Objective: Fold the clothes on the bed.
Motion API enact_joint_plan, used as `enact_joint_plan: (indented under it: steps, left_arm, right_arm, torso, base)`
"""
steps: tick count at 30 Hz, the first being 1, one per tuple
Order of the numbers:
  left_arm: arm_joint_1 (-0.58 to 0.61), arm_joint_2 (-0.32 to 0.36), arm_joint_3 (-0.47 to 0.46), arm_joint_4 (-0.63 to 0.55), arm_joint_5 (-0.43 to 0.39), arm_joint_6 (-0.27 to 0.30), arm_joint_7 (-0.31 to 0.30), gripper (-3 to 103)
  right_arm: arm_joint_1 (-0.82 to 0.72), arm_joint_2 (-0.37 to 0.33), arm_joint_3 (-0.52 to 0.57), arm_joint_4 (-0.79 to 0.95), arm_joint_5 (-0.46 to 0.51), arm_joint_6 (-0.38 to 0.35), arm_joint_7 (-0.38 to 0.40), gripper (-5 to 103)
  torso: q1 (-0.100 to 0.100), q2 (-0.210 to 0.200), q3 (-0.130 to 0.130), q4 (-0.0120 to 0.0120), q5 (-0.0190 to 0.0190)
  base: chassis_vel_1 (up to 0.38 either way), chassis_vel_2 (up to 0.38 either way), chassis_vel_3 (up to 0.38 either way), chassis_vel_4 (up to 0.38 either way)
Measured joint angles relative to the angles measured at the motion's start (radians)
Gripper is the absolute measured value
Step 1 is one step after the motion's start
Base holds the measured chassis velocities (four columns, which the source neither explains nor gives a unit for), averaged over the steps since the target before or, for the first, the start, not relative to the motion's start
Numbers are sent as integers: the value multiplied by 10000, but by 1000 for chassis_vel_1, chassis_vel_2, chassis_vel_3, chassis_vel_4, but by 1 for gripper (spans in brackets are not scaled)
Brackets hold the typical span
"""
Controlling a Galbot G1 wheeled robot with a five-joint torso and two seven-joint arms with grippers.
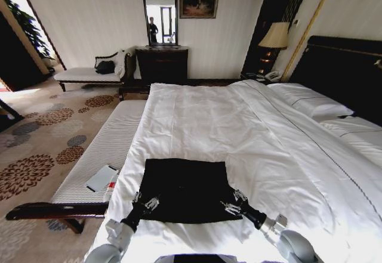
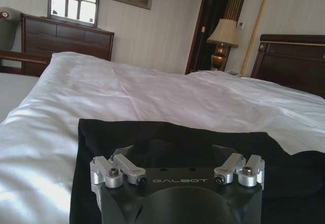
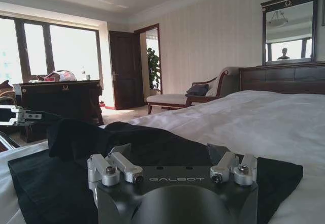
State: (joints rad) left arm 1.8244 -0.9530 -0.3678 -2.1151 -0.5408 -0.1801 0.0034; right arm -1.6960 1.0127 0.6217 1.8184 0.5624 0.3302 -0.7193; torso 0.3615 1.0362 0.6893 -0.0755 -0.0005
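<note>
Currently the soft black T-shirt lies near the foot edge of the white-sheeted bed, both the left gripper and right gripper spread wide at its near corners, where thin fabric could probably slip free.

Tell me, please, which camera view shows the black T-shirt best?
The head view: the whole T-shirt lies folded on the bed between the left gripper and right gripper. Wrist views show it low, edge-on, behind their fingers.
</note>
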Motion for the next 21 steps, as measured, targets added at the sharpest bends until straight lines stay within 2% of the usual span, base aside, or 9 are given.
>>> enact_joint_plan:
  steps: [4,5,8,10,11,12,15,20,21]
  left_arm:
    - [188,-98,-580,-265,-599,-7,92,98]
    - [188,-98,-580,-265,-599,-7,92,98]
    - [-356,-84,-931,-238,-1080,316,-132,100]
    - [-1369,49,-1055,7,-1782,732,-599,100]
    - [-1369,49,-1055,7,-1782,732,-599,100]
    - [-1861,144,-1056,78,-2260,984,-809,100]
    - [-2992,424,-889,379,-3200,1529,-1308,100]
    - [-3957,688,-541,1036,-3639,1900,-1658,100]
    - [-4669,835,-205,1587,-3907,2100,-1804,100]
  right_arm:
    - [-89,-177,366,388,614,-325,588,98]
    - [-89,-177,366,388,614,-325,588,98]
    - [162,-360,502,514,1499,-647,1471,100]
    - [448,-488,649,498,2089,-838,1997,100]
    - [448,-488,649,498,2089,-838,1997,100]
    - [535,-533,739,462,2195,-895,2100,100]
    - [572,-571,875,430,2267,-992,2268,100]
    - [510,-526,946,397,2238,-1021,2281,100]
    - [482,-472,968,384,2172,-1034,2283,100]
  torso:
    - [0,0,0,1,1]
    - [0,0,0,1,1]
    - [0,1,0,0,-1]
    - [1,0,2,3,-2]
    - [1,0,2,3,-2]
    - [3,-1,2,-5,-3]
    - [4,0,2,-2,0]
    - [2,0,2,-1,-1]
    - [3,0,3,0,-1]
  base:
    - [0,0,0,0]
    - [0,0,0,0]
    - [0,0,0,0]
    - [0,0,0,0]
    - [0,0,0,0]
    - [0,0,0,0]
    - [0,0,0,0]
    - [0,0,0,0]
    - [0,0,0,0]
